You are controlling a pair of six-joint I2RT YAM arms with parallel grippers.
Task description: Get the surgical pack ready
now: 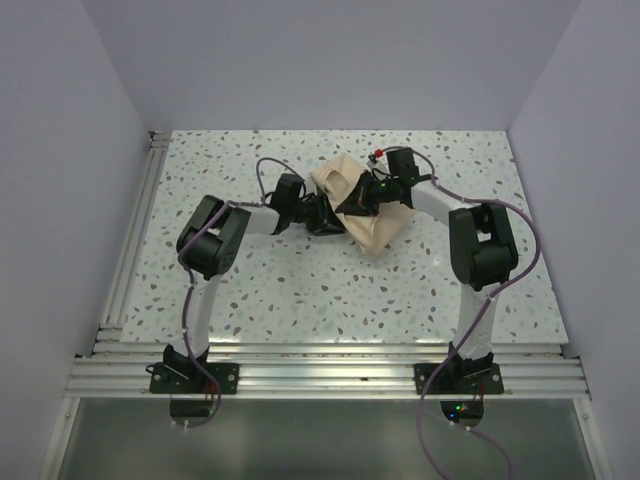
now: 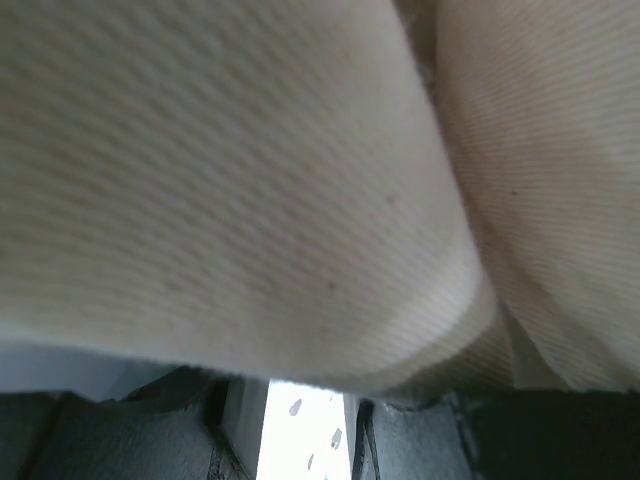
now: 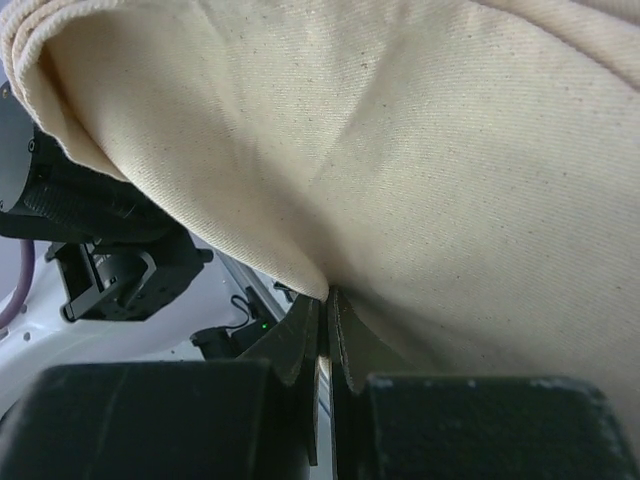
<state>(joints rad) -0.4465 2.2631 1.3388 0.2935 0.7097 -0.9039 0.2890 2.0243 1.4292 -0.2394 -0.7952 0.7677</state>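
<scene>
The surgical pack shows only as its beige wrap sheet (image 1: 385, 228), bunched in a lump at the middle of the speckled table (image 1: 300, 290). No tray, tools or sachets show. My right gripper (image 1: 362, 203) reaches in from the right; in the right wrist view it (image 3: 325, 295) is shut on a pinched fold of the wrap (image 3: 400, 150). From the left, my left gripper (image 1: 325, 215) presses against the bundle. In the left wrist view the wrap (image 2: 250, 180) drapes over the gripper (image 2: 300, 400), whose fingers (image 2: 130, 430) stand apart at their bases, tips hidden.
Aluminium rails run along the table's left edge (image 1: 130, 250) and near edge (image 1: 330, 365). White walls close in the left, back and right sides. The left arm's black wrist (image 3: 110, 260) sits close beside the right gripper.
</scene>
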